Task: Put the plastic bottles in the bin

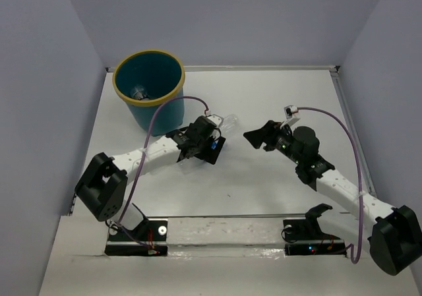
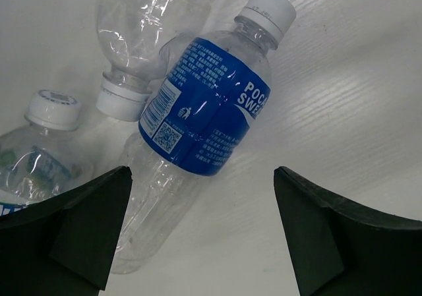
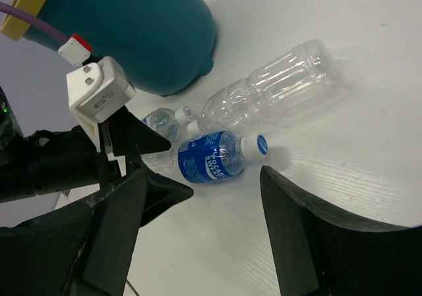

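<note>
Black fingers of the left gripper stand fully apart, empty, straddling the blue-labelled bottle. A clear bottle touches it beside one finger, and the bin sits beyond. Closing could pinch both bottles, or squirt the round one away.

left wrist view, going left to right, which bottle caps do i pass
edge bottle's cap → clear bottle's cap → blue-label bottle's cap
</note>
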Motion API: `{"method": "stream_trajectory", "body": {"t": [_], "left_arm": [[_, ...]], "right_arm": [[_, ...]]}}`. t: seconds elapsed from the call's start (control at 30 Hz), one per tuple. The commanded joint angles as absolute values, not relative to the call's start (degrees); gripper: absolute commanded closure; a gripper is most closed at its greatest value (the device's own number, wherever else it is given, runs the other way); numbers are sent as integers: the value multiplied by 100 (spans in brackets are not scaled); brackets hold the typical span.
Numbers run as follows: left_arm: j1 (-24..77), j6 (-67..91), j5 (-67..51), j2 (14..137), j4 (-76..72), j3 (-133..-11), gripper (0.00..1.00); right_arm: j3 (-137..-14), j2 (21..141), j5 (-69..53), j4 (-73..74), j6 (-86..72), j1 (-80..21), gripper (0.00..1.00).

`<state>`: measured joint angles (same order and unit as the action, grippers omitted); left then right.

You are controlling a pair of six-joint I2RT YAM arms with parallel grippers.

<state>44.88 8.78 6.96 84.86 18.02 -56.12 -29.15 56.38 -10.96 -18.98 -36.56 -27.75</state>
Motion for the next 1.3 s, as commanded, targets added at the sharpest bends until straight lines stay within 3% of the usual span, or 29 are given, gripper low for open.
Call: {"method": "stream_trajectory", "body": {"t": [0.0,0.4,0.57,0.7,0.87,0.97,1.1,1.27], "left_arm": [[4491,782,659,8814,1802,-5836,1],[4579,1291,334,8948,1740,-5485,2],[4763,1677,307,8842,1442,-5186,18],[4922,2047,308,8719,1126,-4852,19],[5036,2443,378,8491,774,-4439,31],[5080,2610,343,8078,449,-4193,46],[5124,2812,387,7070,202,-3938,56],[5124,2918,483,6057,456,-3999,56]], "right_arm": [[-2751,5642,-1239,-2434,-3955,-2585,23],[-3031,6748,-1257,-2655,-4307,-2531,6],[-3691,7645,-1301,-2391,-4297,-2601,3],[-4182,8348,-1178,-2391,-4377,-2725,1],[-4798,9331,-959,-2329,-4544,-2856,0],[-5167,9876,-888,-2233,-4623,-2856,0],[-5650,10448,-888,-2110,-4693,-2970,0],[-6196,10968,-958,-1951,-4790,-3076,0]]}}
